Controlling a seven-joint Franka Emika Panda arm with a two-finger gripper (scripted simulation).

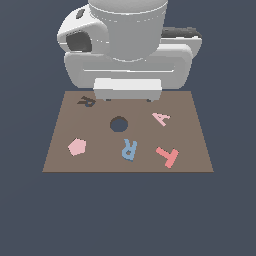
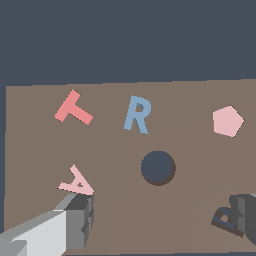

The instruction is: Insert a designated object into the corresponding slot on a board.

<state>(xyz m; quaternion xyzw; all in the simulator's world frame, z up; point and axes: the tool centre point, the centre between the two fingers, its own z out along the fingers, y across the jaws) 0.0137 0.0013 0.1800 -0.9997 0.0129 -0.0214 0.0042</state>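
The blue letter R (image 2: 137, 115) lay flat on the board (image 2: 190, 150), well apart from the pincer (image 2: 165, 220), whose fingers (image 2: 80, 215) stood spread and released, grasping nothing.

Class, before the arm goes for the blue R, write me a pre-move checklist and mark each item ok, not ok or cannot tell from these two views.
1. Blue R lies flat on the board, apart from other pieces: ok.
2. R-shaped slot unblocked: ok.
3. Gripper carries nothing: ok.
4. Jaws open: ok; the fingers stand wide apart.
5. Red T beside the R leaves jaw room: cannot tell.
6. R's rotation matches the slot: not ok.
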